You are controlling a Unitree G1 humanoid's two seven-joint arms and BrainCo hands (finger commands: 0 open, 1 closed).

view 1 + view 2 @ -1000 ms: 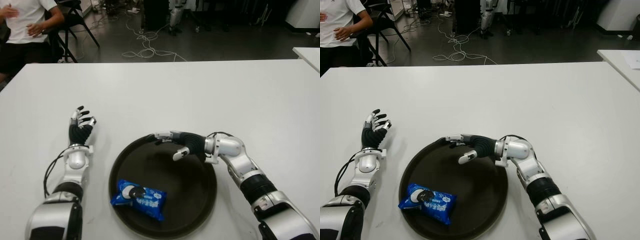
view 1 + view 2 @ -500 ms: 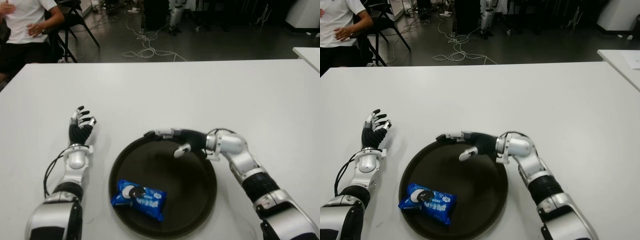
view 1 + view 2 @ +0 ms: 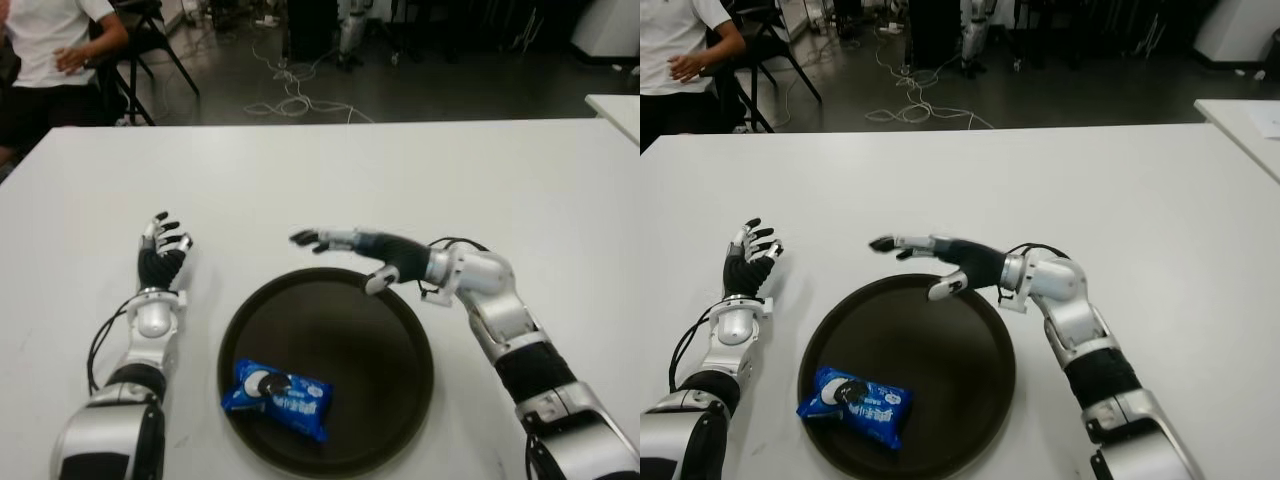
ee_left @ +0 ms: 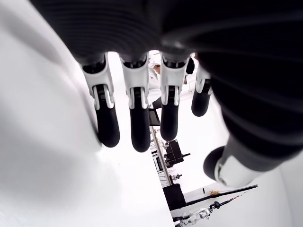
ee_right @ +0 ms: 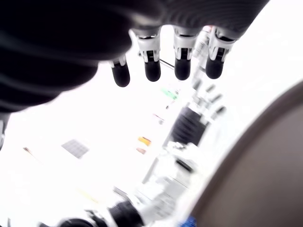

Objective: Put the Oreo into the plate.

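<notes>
The Oreo [image 3: 277, 397], a blue packet with a cookie printed on it, lies inside the dark round plate [image 3: 370, 350], in its near-left part. My right hand [image 3: 338, 262] hovers above the plate's far rim, fingers stretched out toward the left and holding nothing. The right wrist view shows its fingers [image 5: 151, 71] straight, with the plate's edge [image 5: 265, 165] below them. My left hand [image 3: 162, 245] shows on the white table [image 3: 400, 180] to the left of the plate, fingers spread and empty, as its fingers [image 4: 137, 118] also appear in the left wrist view.
A person in a white shirt [image 3: 55, 50] sits beyond the table's far left corner beside a chair. Cables [image 3: 295, 95] trail over the floor behind the table. A second white table's corner [image 3: 615, 105] shows at the far right.
My right hand has lifted from inside the plate and moved back over its far rim, fingers stretching further left. The Oreo and my left hand have not moved.
</notes>
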